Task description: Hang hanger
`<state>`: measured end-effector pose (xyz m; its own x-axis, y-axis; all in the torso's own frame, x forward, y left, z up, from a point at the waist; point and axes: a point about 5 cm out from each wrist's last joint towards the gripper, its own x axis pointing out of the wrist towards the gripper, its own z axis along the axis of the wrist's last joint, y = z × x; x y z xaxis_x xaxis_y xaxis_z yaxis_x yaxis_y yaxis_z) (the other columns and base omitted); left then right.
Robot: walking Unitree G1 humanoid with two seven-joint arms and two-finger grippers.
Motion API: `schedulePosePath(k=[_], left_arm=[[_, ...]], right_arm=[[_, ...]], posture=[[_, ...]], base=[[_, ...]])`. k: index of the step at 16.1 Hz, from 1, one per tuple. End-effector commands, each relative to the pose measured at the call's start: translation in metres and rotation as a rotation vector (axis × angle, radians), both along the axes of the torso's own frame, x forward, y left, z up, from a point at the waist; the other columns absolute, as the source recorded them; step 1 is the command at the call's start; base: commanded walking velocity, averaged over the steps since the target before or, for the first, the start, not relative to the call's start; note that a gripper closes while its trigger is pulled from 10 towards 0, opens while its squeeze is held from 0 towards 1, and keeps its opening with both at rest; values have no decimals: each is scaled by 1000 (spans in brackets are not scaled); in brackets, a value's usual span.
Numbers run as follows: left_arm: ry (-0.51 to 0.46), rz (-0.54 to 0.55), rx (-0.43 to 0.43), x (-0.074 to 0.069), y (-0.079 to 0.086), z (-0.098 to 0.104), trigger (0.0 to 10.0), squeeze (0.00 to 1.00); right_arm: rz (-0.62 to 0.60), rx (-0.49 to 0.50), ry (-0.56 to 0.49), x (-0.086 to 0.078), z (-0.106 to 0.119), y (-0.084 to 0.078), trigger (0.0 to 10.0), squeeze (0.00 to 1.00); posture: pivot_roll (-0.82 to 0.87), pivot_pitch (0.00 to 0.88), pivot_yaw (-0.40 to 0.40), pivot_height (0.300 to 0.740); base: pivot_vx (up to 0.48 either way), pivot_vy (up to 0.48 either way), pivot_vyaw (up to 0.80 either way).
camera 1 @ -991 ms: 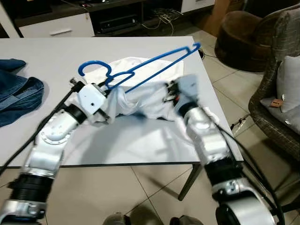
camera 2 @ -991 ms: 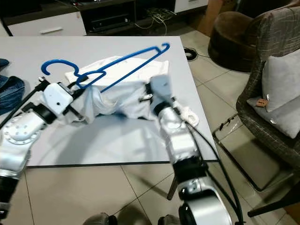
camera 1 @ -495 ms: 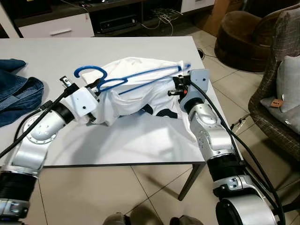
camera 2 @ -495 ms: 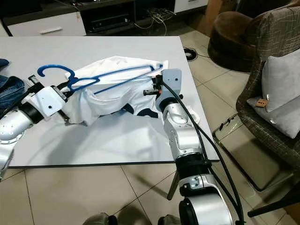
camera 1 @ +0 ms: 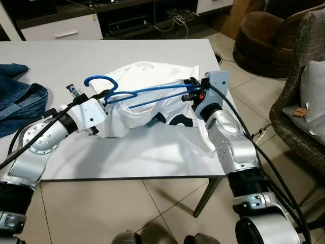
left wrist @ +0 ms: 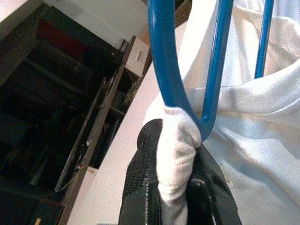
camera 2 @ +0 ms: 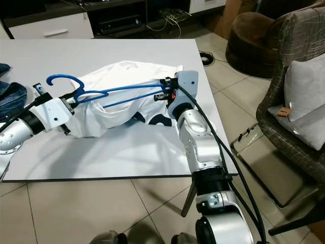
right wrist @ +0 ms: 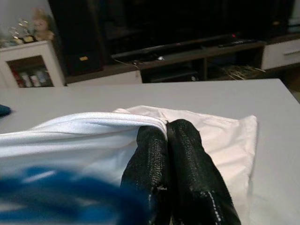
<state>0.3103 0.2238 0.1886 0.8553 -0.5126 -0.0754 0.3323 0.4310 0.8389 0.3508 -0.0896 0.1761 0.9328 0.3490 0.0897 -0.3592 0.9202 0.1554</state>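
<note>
a white t-shirt (camera 1: 147, 96) with a dark print lies bunched toward the right half of a white table (camera 1: 101, 56), and a blue plastic hanger (camera 1: 137, 93) is partly threaded into it, its hook sticking out on the left and its two long bars running rightward over and into the cloth. the left gripper (left wrist: 176, 159) sits at the left end of the shirt, its black fingers pressed together on a fold of white fabric right where the hanger's hook meets its shoulders; the blue bar touches that pinched fold. the right gripper (right wrist: 168, 140) is at the right end of the shirt, near the table's right edge, its two fingers closed together on the shirt's upper hem, with the hanger's far tip just beside it. a heap of blue denim (camera 1: 20, 99) rests at the table's left edge, well apart from the shirt. on the tiled floor to the right stand a brown pouf (camera 1: 259, 35) and a woven armchair (camera 1: 299, 91) with a grey cushion.
</note>
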Motion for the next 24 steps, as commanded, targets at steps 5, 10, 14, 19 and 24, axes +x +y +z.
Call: schedulePosePath(k=[5,10,14,19,24], left_arm=[[19,117,54,11,13,4,10000,0],[4,6,104,9,0,8,10000,0],[37,-68,164,2,-5,3,10000,0],[152,-24,266,1,10,-7,10000,0],[86,35,208,7,14,8,10000,0]], right_arm=[[41,-19,-22,-9,4,-8,0,141],[38,-34,-38,-7,13,-10,0,145],[-4,-24,-59,-2,22,-14,0,153],[-7,-36,-62,0,22,-18,0,149],[15,-65,-65,0,19,-16,0,145]], posture=[[-54,43,40,740],[-52,40,38,740],[-43,39,36,740],[-43,34,35,740],[-46,29,28,740]], base=[[0,0,0],[0,0,0],[0,0,0],[0,0,0],[0,0,0]])
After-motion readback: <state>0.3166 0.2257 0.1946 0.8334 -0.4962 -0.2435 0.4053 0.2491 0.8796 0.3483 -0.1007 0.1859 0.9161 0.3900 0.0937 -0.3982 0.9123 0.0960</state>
